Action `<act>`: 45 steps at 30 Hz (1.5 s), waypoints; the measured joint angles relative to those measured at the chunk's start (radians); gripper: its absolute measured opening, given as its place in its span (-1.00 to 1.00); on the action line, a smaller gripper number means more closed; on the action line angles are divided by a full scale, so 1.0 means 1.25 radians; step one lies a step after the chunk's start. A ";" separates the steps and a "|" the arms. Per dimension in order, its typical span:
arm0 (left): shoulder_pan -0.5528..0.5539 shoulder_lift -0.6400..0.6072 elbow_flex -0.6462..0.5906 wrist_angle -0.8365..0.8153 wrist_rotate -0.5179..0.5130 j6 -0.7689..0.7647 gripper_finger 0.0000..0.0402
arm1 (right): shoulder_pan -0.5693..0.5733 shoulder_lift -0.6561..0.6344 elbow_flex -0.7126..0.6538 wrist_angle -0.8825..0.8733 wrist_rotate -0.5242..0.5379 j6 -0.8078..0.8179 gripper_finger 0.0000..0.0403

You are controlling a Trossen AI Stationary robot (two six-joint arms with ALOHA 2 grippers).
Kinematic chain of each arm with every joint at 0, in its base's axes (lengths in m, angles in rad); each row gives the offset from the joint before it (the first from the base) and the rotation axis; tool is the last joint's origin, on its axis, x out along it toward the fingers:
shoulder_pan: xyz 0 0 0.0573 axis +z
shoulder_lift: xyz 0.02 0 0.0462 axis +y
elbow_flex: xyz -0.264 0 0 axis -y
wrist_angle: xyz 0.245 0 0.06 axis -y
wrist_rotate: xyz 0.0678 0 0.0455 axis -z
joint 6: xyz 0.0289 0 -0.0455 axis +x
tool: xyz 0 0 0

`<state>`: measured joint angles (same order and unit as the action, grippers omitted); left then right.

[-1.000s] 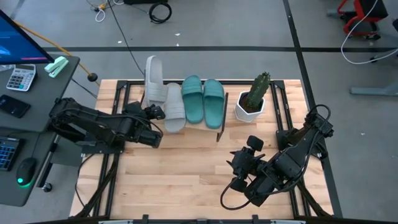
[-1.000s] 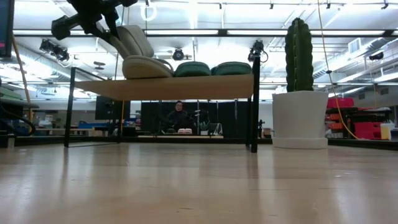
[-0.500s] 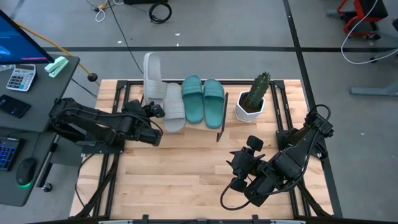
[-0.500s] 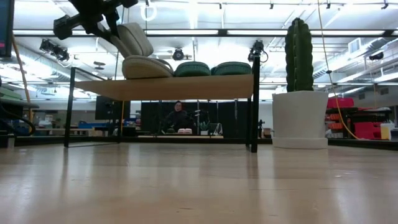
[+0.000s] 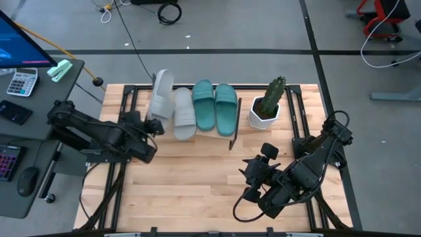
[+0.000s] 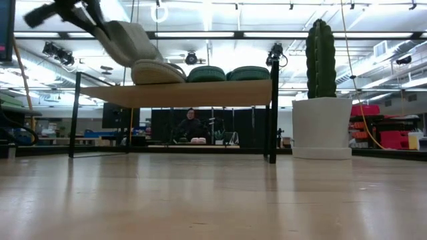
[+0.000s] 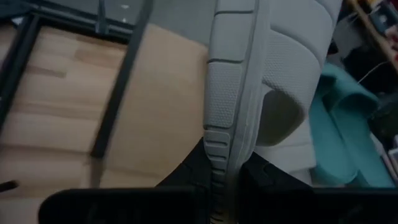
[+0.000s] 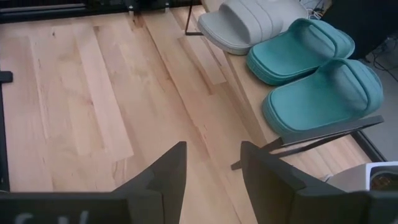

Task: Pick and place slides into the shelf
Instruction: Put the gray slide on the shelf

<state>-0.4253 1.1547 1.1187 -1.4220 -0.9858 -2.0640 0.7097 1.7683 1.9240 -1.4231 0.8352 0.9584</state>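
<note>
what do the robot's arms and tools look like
Both arms are dark, nearly black, jointed and boxy, with black cables looped along them. The left tool has two dark fingers. The right tool has two broad, flat, matte dark fingers. No markings are legible.

the held grey slide (image 7: 273, 56) looks like matt rubber, its footbed finely pebbled and its sole edge ribbed. the teal slides (image 8: 311, 68) are smooth, matt rubber. the shelf (image 8: 249, 106) has a pale wooden plank and thin black metal legs. the tabletop (image 8: 93, 106) is light, satin-finished wood strips.
</note>
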 joint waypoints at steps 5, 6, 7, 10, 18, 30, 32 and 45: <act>-0.060 -0.010 0.000 -0.080 0.041 -0.118 -0.81 | 0.000 0.000 0.000 0.004 0.003 0.005 -0.25; -0.069 -0.009 0.000 -0.077 0.044 -0.124 -0.81 | 0.000 0.000 0.000 0.004 0.006 0.005 -0.26; -0.076 -0.008 0.000 -0.076 0.044 -0.127 -0.81 | 0.000 0.000 0.000 0.004 0.011 0.005 -0.28; -0.086 -0.003 0.000 -0.057 0.043 -0.131 -0.81 | 0.000 0.000 0.000 0.005 0.018 0.002 -0.32; -0.095 0.045 0.000 -0.058 0.056 -0.142 -0.81 | 0.000 0.000 0.000 0.022 0.018 -0.019 -0.37; -0.092 0.072 0.000 -0.058 0.057 -0.143 -0.72 | 0.000 0.000 0.000 0.046 0.017 -0.021 -0.37; -0.092 0.072 0.000 -0.058 0.058 -0.140 -0.60 | 0.000 0.000 0.000 0.048 0.016 -0.022 -0.37; -0.092 0.072 0.000 -0.052 0.060 -0.109 -0.10 | 0.000 0.000 0.000 0.048 0.016 -0.028 -0.38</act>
<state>-0.5407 1.2446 1.1191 -1.4867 -0.9114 -2.2004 0.7094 1.7683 1.9240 -1.3632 0.8547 0.9232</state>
